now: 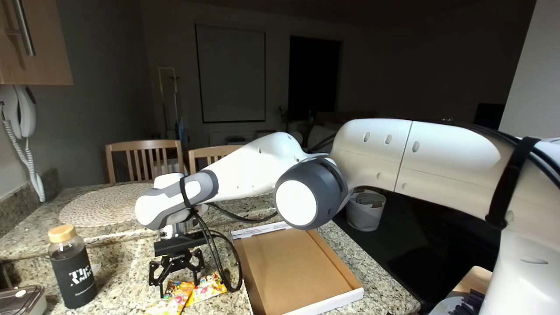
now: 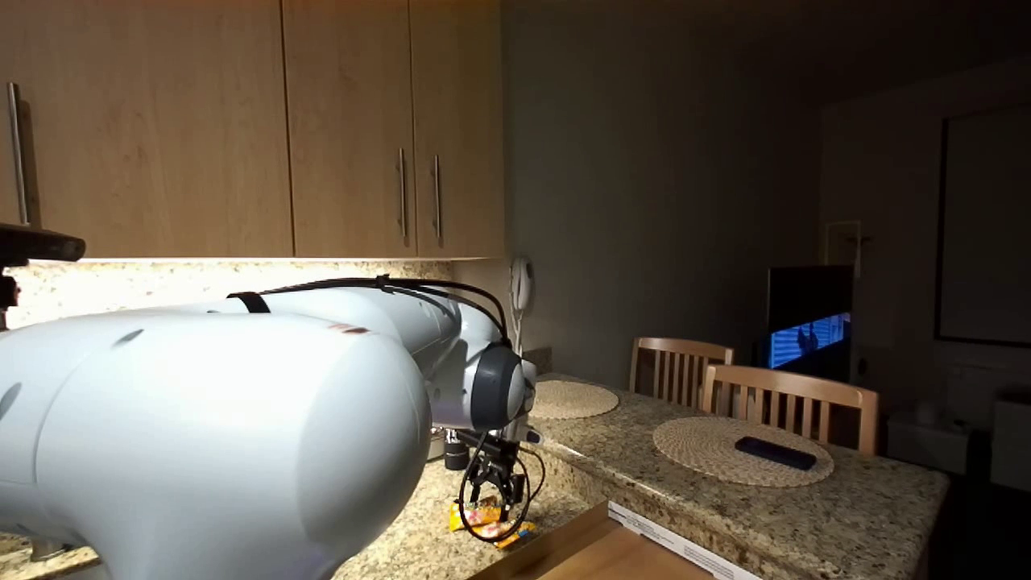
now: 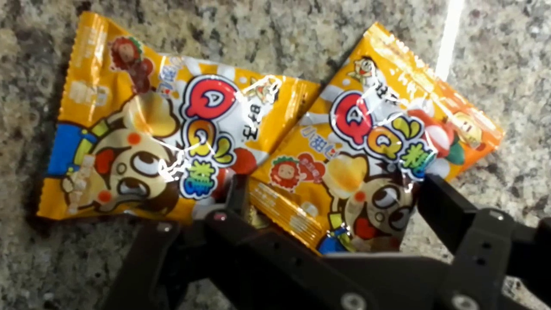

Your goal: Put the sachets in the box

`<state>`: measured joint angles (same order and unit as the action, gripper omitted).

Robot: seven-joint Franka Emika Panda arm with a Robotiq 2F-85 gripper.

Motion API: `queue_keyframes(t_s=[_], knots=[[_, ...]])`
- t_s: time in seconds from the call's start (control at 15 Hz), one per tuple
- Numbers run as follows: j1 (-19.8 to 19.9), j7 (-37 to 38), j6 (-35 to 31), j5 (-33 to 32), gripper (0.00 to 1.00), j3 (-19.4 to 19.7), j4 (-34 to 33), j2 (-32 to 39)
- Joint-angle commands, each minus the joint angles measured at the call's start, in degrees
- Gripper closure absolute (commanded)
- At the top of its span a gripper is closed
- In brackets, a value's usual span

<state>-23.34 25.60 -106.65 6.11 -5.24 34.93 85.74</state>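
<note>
Sachets (image 1: 208,288) outside, box (image 1: 293,267) just alongside

Towards the left of the counter (image 1: 376,282), in an exterior view, stands a dark-sleeved bottle (image 1: 72,273), apart from the work. Next along, the gripper (image 1: 180,288) points down over the yellow sachets, its fingers (image 3: 450,202) spread wide, with nothing pinched that I can see. Whether the tips touch any sachet, I can't tell.

In the wrist view, the left packet (image 3: 168,142) lies mostly beyond the fingers, one end against its neighbour; the right packet (image 3: 366,137) shows between the tips. Both look shiny and puffed, so I'd guess light, soft and slippery, hard to break but quick to slide. I'd pinch the right one across its plump middle, not by a thin seal, which would likely fold; biting near the join might drag both.

Farther right, just beside the sachets, the open box sits flat on the counter, brown inside and pale at the rim. Its walls look low, so a packet let go from just above its bottom ought to settle softly.
</note>
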Motion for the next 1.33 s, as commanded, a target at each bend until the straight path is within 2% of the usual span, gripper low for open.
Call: queue_keyframes(t_s=[0.0,0.67,0.93,1.0,1.27], knots=[[-0.18,1.66,0.59,0.2,0.26,0.33,0.54,0.0],[-0.1,0.92,2.28,0.56,0.91,-0.28,-0.33,-0.44],[0.17,0.37,2.05,1.23,0.99,-1.27,-1.72,-0.54],[0.39,0.47,1.68,1.49,0.95,-1.55,-2.54,-0.54],[3.01,2.59,-1.52,4.02,0.96,-2.37,-5.69,-0.6]])
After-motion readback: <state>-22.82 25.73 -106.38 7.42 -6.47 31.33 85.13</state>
